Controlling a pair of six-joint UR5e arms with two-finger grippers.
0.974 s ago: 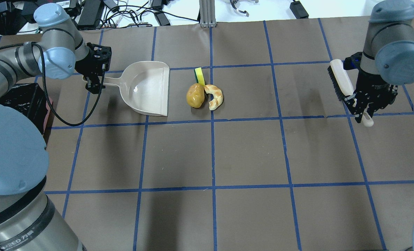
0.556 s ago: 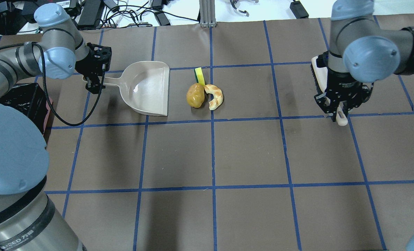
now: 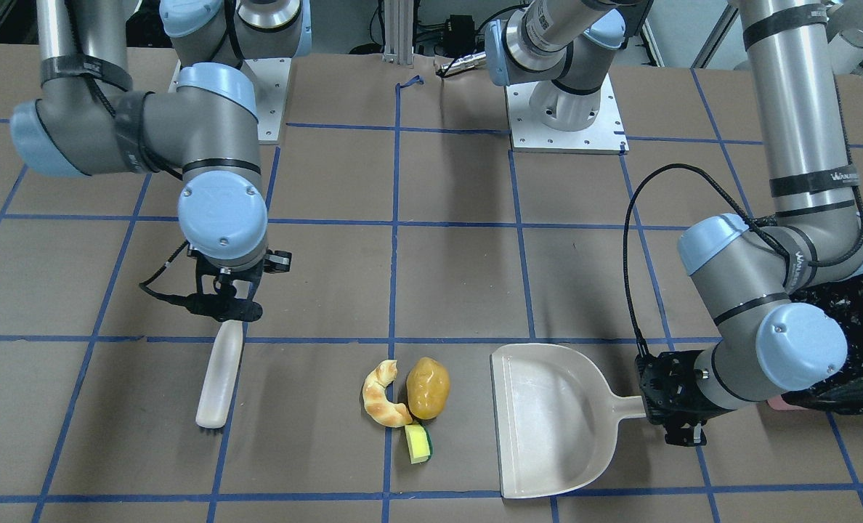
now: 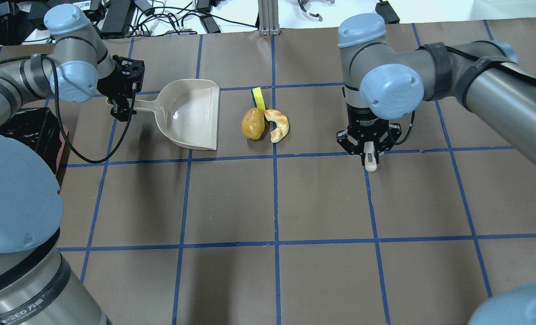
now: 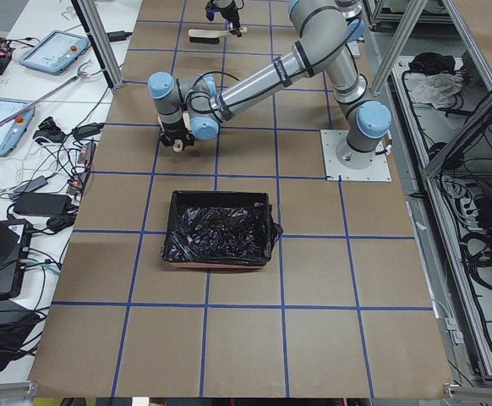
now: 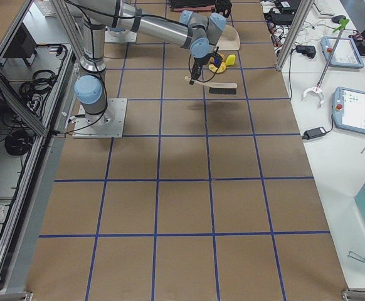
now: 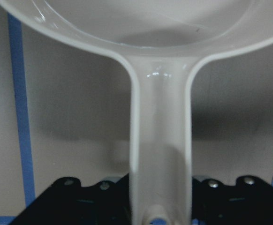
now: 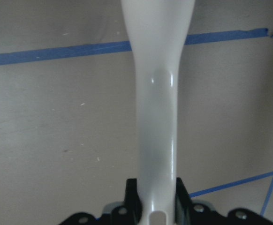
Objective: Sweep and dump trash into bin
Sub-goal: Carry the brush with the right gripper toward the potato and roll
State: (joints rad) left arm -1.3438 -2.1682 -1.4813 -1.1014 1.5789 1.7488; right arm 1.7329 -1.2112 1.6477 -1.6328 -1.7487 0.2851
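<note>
Overhead exterior: three trash pieces (image 4: 255, 121) lie beside one beige plastic dustpan (image 4: 191, 115).
One golden toy croissant (image 4: 278, 125) touches one glossy yellow-brown potato lump (image 4: 252, 127), with one yellow-green sponge block (image 4: 258, 98) beside them; one black-lined pink bin (image 5: 219, 233) sits well apart. The left end effector (image 4: 122, 109) grips the dustpan handle, and the right end effector (image 4: 370, 149) grips one beige brush (image 3: 221, 378). The brown, blue-gridded desk (image 4: 322, 203) is flanked by cluttered white benches (image 5: 26, 127).

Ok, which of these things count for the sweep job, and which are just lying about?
Job: croissant, potato-like lump, sponge block, dustpan in the left hand, brush in the right hand, black-lined bin.
Lying about: cables and power bricks beyond the table, tablets on the side bench.
</note>
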